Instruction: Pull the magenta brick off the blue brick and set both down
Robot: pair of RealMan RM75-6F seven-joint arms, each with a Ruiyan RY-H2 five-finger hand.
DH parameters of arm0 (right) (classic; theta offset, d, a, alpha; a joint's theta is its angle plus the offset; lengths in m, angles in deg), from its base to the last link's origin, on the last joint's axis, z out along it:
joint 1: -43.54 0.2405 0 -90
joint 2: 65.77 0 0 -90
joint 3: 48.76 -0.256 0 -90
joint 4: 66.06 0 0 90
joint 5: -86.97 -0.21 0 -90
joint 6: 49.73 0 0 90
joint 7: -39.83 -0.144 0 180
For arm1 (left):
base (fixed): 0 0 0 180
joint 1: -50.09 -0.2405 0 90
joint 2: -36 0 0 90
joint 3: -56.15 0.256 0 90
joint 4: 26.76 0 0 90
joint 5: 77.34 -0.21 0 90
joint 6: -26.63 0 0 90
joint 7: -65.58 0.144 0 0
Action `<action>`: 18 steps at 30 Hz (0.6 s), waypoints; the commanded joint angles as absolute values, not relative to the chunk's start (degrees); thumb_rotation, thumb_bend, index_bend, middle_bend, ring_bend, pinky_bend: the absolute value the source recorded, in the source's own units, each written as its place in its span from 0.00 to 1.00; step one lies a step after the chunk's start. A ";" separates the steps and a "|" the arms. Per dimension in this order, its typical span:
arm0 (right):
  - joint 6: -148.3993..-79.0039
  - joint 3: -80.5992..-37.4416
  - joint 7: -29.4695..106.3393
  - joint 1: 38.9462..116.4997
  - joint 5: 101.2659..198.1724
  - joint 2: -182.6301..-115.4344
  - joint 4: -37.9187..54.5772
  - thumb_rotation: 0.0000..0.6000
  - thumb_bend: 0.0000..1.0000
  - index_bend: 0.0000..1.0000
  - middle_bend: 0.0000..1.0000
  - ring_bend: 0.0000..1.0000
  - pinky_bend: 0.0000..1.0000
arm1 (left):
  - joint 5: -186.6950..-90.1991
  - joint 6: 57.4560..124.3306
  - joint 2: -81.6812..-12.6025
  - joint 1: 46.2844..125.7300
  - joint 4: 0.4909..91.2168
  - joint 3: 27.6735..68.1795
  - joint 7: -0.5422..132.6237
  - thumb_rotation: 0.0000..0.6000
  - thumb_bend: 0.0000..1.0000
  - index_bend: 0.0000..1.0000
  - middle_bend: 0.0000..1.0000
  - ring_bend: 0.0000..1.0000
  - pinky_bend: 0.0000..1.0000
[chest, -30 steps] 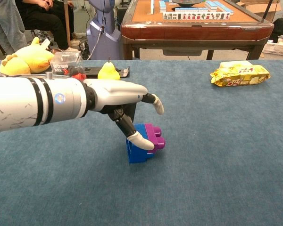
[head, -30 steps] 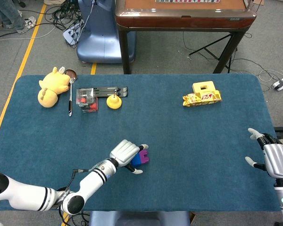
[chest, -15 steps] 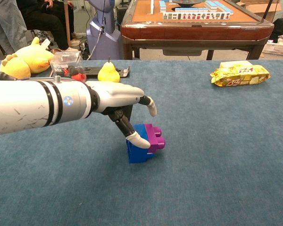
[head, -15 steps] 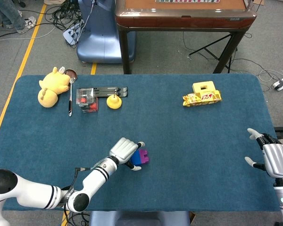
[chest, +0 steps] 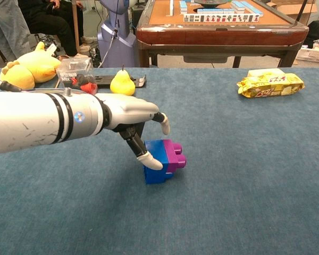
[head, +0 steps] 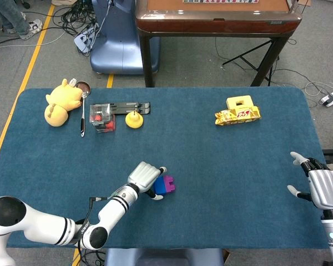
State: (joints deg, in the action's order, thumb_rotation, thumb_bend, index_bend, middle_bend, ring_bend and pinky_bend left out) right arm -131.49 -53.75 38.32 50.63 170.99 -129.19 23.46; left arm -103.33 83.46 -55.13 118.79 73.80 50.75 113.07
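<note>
The magenta brick [chest: 174, 155] is still plugged onto the right side of the blue brick [chest: 155, 164]; the pair stands on the blue table near the front middle. In the head view the blue brick [head: 160, 188] and magenta brick [head: 168, 182] peek out from under my left hand [head: 145, 175]. That left hand [chest: 128, 112] hovers over the pair's left side with fingers spread, and its thumb tip [chest: 149, 160] touches the blue brick's left side. It grips nothing. My right hand [head: 322, 187] hangs spread at the table's right edge, far from the bricks.
At the back left lie a yellow plush toy [head: 60, 101], a spoon [head: 83, 114], a clear box [head: 101, 117], a black holder [head: 130, 106] and a yellow pear [head: 134, 119]. A yellow snack bag [head: 237, 115] lies at the back right.
My left hand has drawn back a little to the left and down, its fingers now reaching less far over the bricks. The bricks and right hand stay put.
</note>
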 commanded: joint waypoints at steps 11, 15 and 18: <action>-131.33 -53.62 37.89 50.64 170.94 -129.56 22.91 1.00 0.00 0.21 0.36 0.27 0.44 | -103.65 85.43 -57.48 119.56 71.83 51.28 114.50 0.57 0.00 0.22 1.00 0.91 1.00; -131.32 -53.58 37.71 50.61 170.95 -129.59 22.76 1.00 0.00 0.21 0.36 0.27 0.44 | -102.21 85.74 -57.73 120.11 71.70 51.25 115.76 0.57 0.00 0.22 1.00 0.91 1.00; -131.30 -53.53 37.57 50.59 170.95 -129.68 22.64 1.00 0.00 0.21 0.36 0.27 0.44 | -100.53 86.03 -57.76 120.63 71.93 51.16 116.89 0.57 0.00 0.22 1.00 0.91 1.00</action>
